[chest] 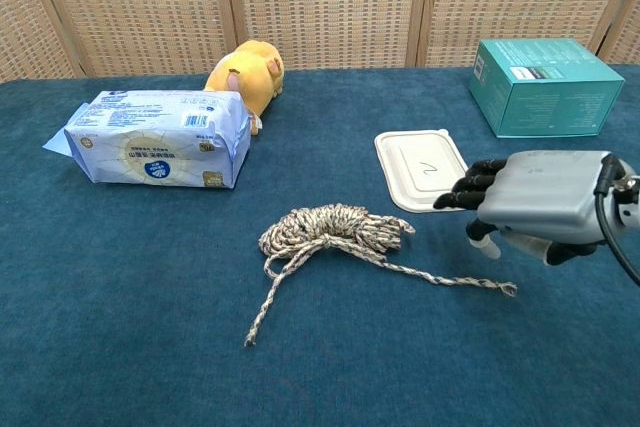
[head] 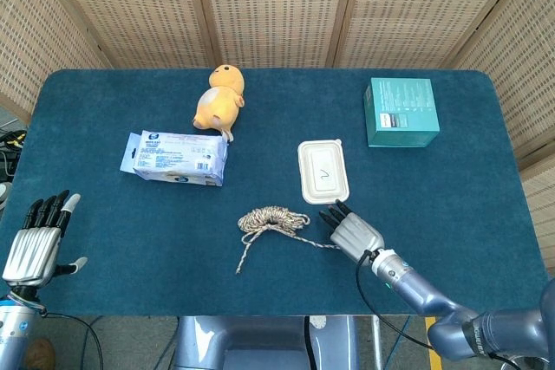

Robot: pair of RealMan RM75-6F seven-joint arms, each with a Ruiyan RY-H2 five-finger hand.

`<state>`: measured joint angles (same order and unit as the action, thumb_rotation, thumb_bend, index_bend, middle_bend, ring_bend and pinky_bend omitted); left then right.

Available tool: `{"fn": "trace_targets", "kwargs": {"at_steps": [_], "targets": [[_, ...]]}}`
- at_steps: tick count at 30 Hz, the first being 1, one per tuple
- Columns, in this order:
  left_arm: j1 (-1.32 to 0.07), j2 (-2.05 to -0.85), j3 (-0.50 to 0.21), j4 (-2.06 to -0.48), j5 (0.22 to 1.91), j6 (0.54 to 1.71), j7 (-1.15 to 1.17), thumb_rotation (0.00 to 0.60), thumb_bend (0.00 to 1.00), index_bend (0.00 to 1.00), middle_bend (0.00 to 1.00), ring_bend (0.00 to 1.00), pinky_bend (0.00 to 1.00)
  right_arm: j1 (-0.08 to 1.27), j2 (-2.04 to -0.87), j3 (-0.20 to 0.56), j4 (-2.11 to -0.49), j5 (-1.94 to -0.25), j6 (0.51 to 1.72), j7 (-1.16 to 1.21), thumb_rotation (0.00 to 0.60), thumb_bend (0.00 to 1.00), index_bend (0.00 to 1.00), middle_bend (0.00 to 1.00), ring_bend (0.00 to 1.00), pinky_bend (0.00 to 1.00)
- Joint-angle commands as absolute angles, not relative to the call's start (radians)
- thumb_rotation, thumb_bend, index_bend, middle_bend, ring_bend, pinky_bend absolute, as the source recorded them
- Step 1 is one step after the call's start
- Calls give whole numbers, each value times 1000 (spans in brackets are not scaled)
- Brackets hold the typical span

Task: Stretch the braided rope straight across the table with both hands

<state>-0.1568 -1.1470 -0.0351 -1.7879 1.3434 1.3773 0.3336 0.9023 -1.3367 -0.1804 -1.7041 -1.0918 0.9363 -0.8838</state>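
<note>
The braided rope (head: 273,218) (chest: 335,227) lies mostly coiled at the table's front middle. One tail runs toward the front left. The other tail (chest: 455,279) trails right across the cloth and ends below my right hand (head: 351,231) (chest: 540,202). That hand is palm down just right of the coil with its fingers loosely bent, and the rope end lies free of it. My left hand (head: 35,244) stays at the front left edge, fingers straight and apart, holding nothing. It is far from the rope and shows only in the head view.
A beige lidded tray (head: 323,171) (chest: 427,169) sits just behind my right hand. A teal box (head: 401,112) (chest: 545,85) stands at the back right. A wipes pack (head: 176,157) (chest: 155,137) and a yellow plush toy (head: 221,97) (chest: 248,72) are at the back left.
</note>
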Motion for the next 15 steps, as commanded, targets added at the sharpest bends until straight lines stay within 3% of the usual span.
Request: {"fn": "trace_targets", "kwargs": {"at_steps": [1, 5, 7, 15], "targets": [[-157, -1147, -35, -1788, 1343, 1376, 333, 600, 0, 0, 0, 0, 0, 877, -1320, -155, -1713, -1100, 975, -844, 600, 716, 374, 0, 0, 0], [-158, -1145, -33, -1789, 1347, 1375, 332, 600, 0, 0, 0, 0, 0, 818, -1318, -97, -1732, -1076, 1020, -685, 600, 312, 372, 0, 0, 0], [-157, -1145, -31, -1791, 1352, 1377, 332, 600, 0, 0, 0, 0, 0, 795, -1326, -64, -1740, -1031, 1017, -600, 600, 256, 393, 0, 0, 0], [-155, -1141, -30, -1795, 1355, 1381, 326, 600, 0, 0, 0, 0, 0, 761, -1365, -16, -1736, -943, 977, -480, 600, 249, 444, 0, 0, 0]]}}
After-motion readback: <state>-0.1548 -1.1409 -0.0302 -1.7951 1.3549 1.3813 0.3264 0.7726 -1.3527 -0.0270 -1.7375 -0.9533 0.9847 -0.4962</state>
